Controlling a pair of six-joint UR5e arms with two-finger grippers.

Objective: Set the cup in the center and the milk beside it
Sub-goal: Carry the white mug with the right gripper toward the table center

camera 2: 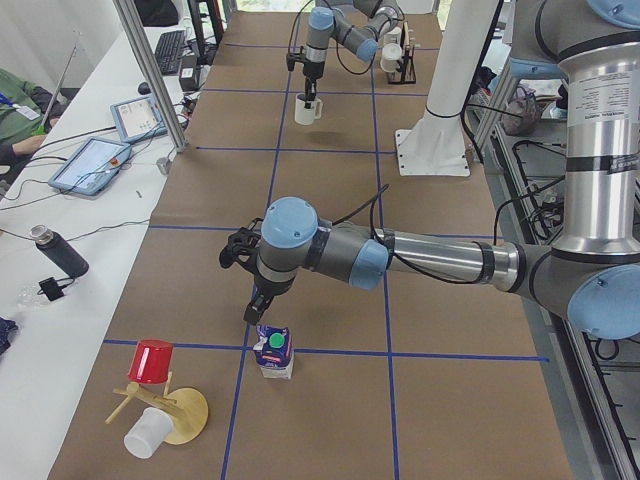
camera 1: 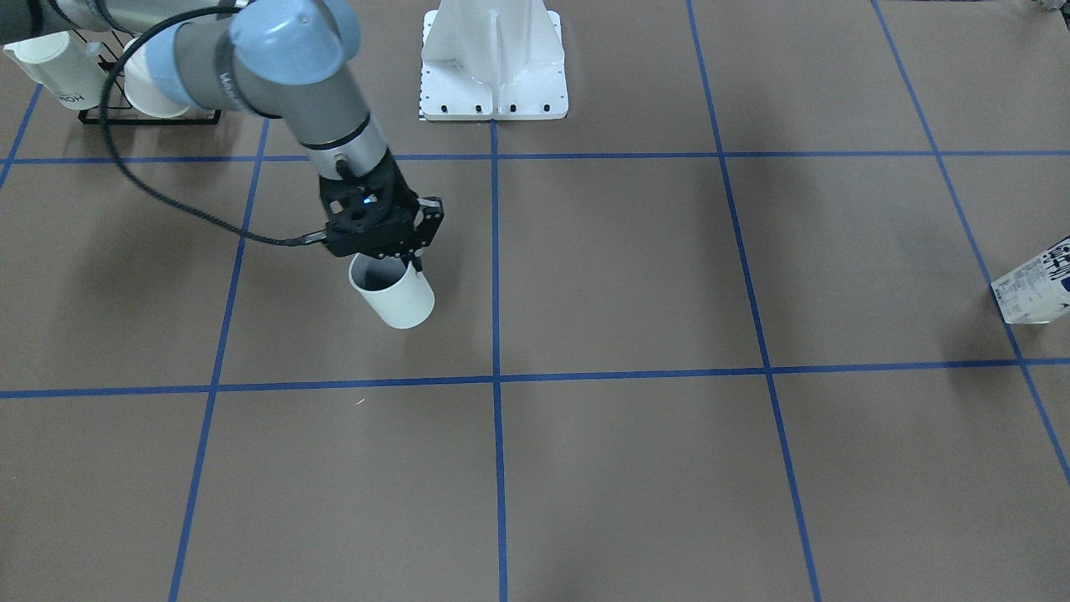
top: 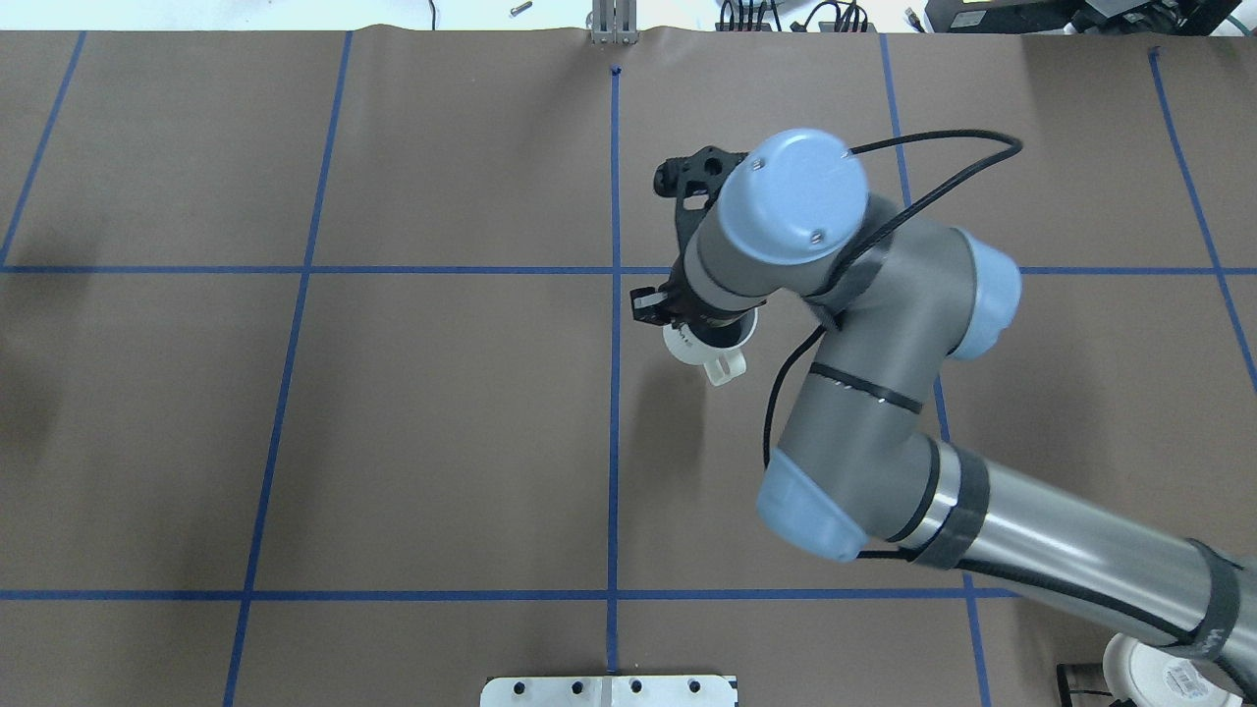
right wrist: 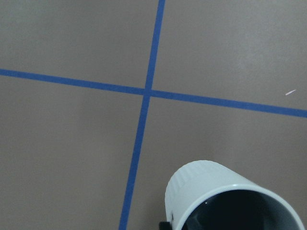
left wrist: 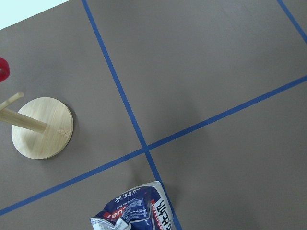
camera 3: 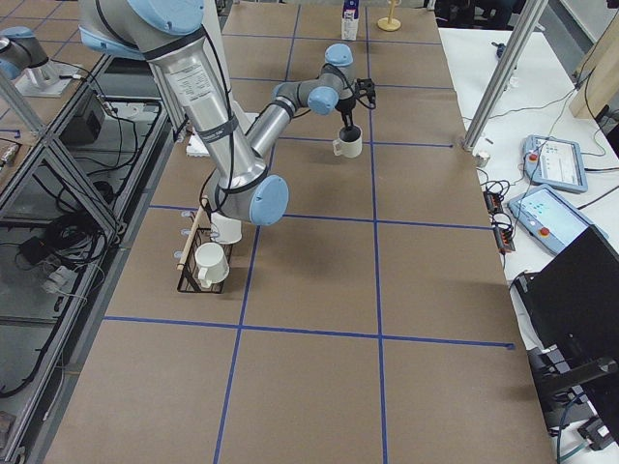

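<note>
The cup (camera 1: 393, 294), a plain white mug, is just right of the table's centre tape cross in the overhead view (top: 709, 346), its handle toward the robot. My right gripper (camera 1: 411, 264) is shut on its rim, one finger inside and one outside. The cup is upright, lifted clear of the brown tabletop (camera 1: 619, 267). It fills the bottom of the right wrist view (right wrist: 230, 201). The milk (camera 2: 273, 351), a blue and white carton with a green cap, stands far off at the table's left end. My left gripper (camera 2: 254, 312) hovers just above it; it is open.
A black rack (camera 1: 146, 113) with white mugs stands at the back on my right side. The white robot base (camera 1: 493, 71) is at the back centre. A wooden stand (camera 2: 170, 412) with a red cup (camera 2: 152, 360) is beyond the milk. Operators' gear lies along the far side.
</note>
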